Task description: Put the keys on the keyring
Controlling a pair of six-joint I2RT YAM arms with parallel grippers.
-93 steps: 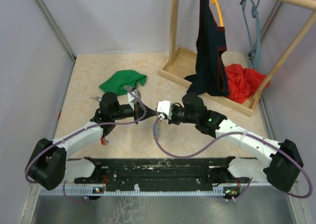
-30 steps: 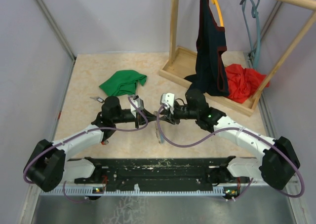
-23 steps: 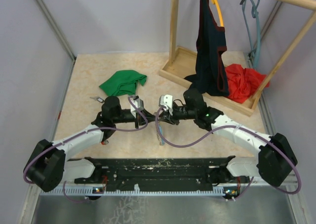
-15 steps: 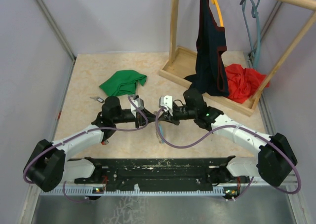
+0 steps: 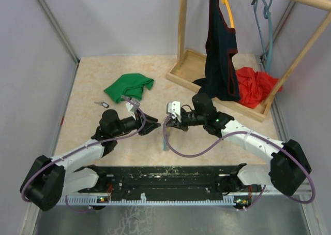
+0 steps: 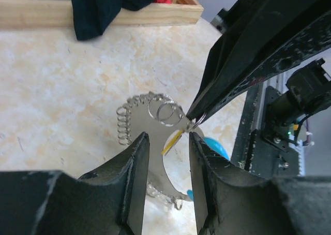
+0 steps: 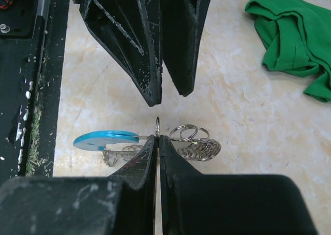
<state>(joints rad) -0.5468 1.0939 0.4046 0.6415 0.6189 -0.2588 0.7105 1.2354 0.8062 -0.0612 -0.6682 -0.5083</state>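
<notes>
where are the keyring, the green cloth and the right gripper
keyring (image 7: 202, 150), right wrist view, on its silvery coiled chain
green cloth (image 5: 129, 86), top external view, middle of the bunched fabric
right gripper (image 7: 158, 137), right wrist view, between its closed fingertips

Table (image 5: 93, 74) beige, marbled. Keyring (image 7: 194, 142) silver, with light blue band. Key (image 6: 172, 137) yellow-headed. Cloth (image 5: 129, 86) green. Rack (image 5: 182, 28) pale wood. On rack: garment (image 5: 220, 59) navy with red trim, heap (image 5: 253, 85) red. Left tool (image 6: 166, 137) and right tool (image 7: 158, 138) black, scuffed white.
</notes>
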